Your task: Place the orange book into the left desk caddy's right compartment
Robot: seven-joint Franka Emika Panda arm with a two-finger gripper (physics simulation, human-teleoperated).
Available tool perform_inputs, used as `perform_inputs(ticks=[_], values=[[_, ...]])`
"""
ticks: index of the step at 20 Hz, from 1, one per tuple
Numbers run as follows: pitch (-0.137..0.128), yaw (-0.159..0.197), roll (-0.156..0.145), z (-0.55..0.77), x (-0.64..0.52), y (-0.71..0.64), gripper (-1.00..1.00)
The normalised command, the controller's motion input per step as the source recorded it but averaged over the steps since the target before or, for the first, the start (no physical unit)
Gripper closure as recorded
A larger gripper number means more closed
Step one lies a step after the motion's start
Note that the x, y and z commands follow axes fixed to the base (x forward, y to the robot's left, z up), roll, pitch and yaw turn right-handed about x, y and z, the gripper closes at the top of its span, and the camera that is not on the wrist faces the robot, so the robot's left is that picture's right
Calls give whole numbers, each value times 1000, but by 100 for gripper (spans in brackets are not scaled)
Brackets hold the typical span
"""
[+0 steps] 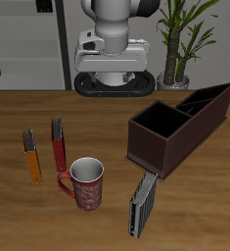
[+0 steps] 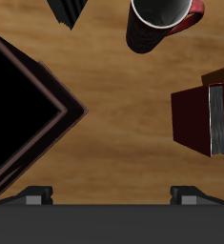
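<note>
Still unstarted, judging by the layout. Orange book [image 1: 30, 155] upright on worktop [image 1: 107, 118], beside dark red book [image 1: 59, 145], near mug [image 1: 85, 182], well apart from left desk caddy [image 1: 180, 125]. Pincer [image 2: 112, 195] empty, fingers spread wide, hanging above worktop between caddy and mug. Best approach: travel over to orange book, align fingers across narrow width, descend clear of red neighbour. Right compartment [image 1: 158, 122] open, unobstructed. Black-grey book [image 1: 142, 204] upright near caddy's end; steer clear.

orange book [image 1: 30, 155] upright at left-centre of frame | dark red book [image 1: 59, 144] just beside it | mug [image 1: 85, 183] lower centre | black-grey book [image 1: 142, 205] lower right | left desk caddy [image 1: 180, 123] at right, angled | plant [image 1: 180, 44] upper right
</note>
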Motion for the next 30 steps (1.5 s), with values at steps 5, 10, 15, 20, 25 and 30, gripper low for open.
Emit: perform_inputs(ticks=[5, 10, 15, 20, 25, 30], values=[[-2, 66, 38, -32, 242, -341, -100], [-9, 63, -39, 9, 263, -621, -100], [-31, -22, -32, 60, 191, -740, -100], [16, 33, 8, -45, 171, -508, -100], [-45, -23, -43, -12, 184, -664, -100], [-46, -29, 0, 3, 72, -347, -100]])
